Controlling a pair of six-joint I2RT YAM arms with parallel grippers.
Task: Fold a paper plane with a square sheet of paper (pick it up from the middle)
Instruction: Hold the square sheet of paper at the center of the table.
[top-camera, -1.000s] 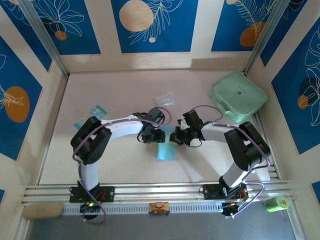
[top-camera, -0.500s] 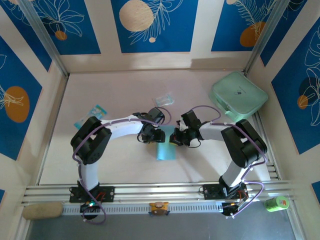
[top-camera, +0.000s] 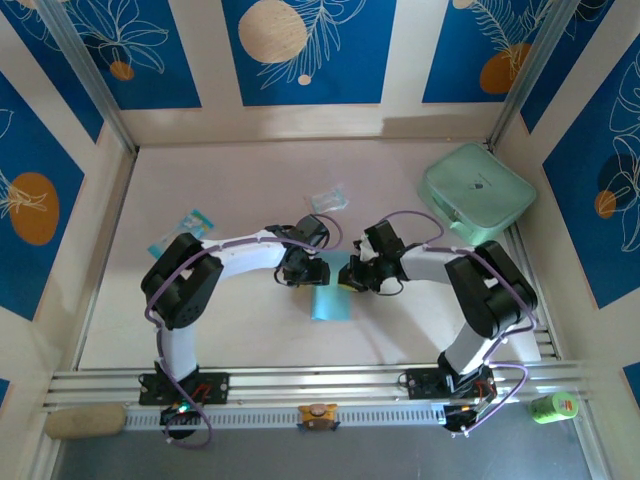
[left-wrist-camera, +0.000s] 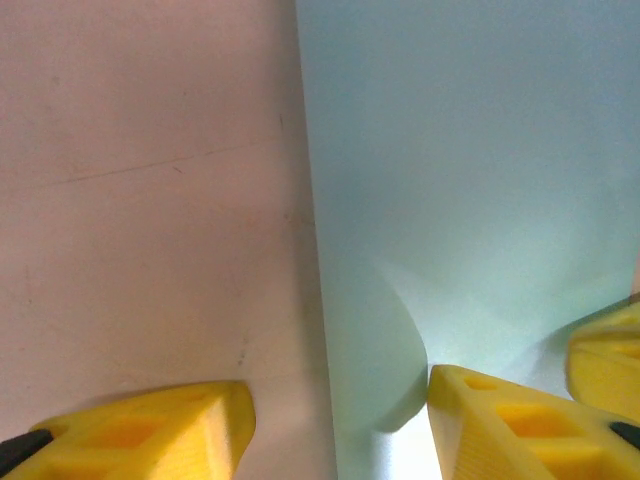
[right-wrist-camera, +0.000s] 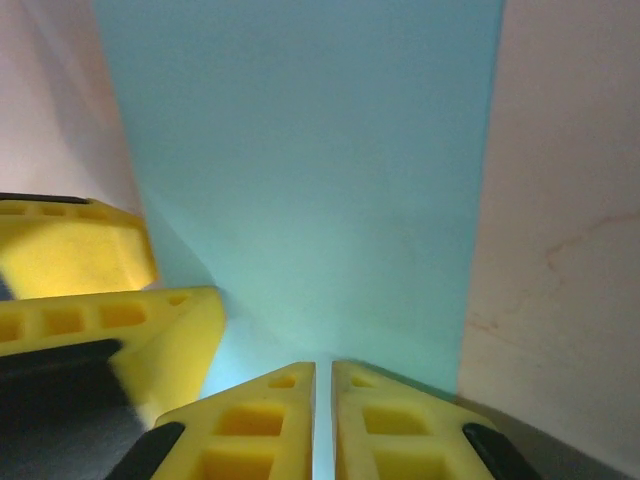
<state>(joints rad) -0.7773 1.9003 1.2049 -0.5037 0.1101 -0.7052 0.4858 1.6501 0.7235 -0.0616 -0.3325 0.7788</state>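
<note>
At the middle of the table (top-camera: 250, 330), the light-blue sheet of paper (top-camera: 331, 302) is lying as a narrow strip, its long edges running toward the arms. The left gripper (left-wrist-camera: 340, 432) is standing with fingers apart, straddling the sheet's left edge. The right gripper (right-wrist-camera: 323, 400) is showing only a thin slit between its fingers over the sheet; whether it is pinching paper I cannot tell. Bare table is flanking both long edges, with the mint-green case (top-camera: 478, 192), wrapper (top-camera: 328, 198) and packet (top-camera: 194, 220) sitting well apart.
</note>
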